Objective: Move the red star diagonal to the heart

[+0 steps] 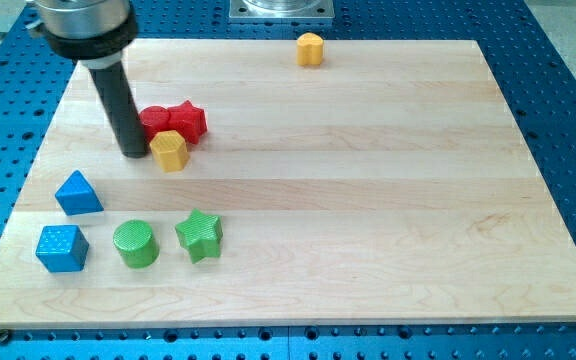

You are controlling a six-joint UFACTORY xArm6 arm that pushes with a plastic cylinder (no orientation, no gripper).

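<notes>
The red star point(190, 120) lies at the upper left of the wooden board point(368, 200). A second red block point(154, 121), rounded in shape, touches its left side. A yellow block point(169, 151), which looks hexagonal, sits just below the two and touches them. My tip point(134, 154) rests on the board right beside the yellow block's left edge and below-left of the rounded red block. The dark rod rises from there toward the view's top left.
A yellow heart-shaped block point(310, 48) sits near the board's top edge. A blue triangle point(78, 192), blue cube point(62, 247), green cylinder point(135, 243) and green star point(200, 235) cluster at the lower left.
</notes>
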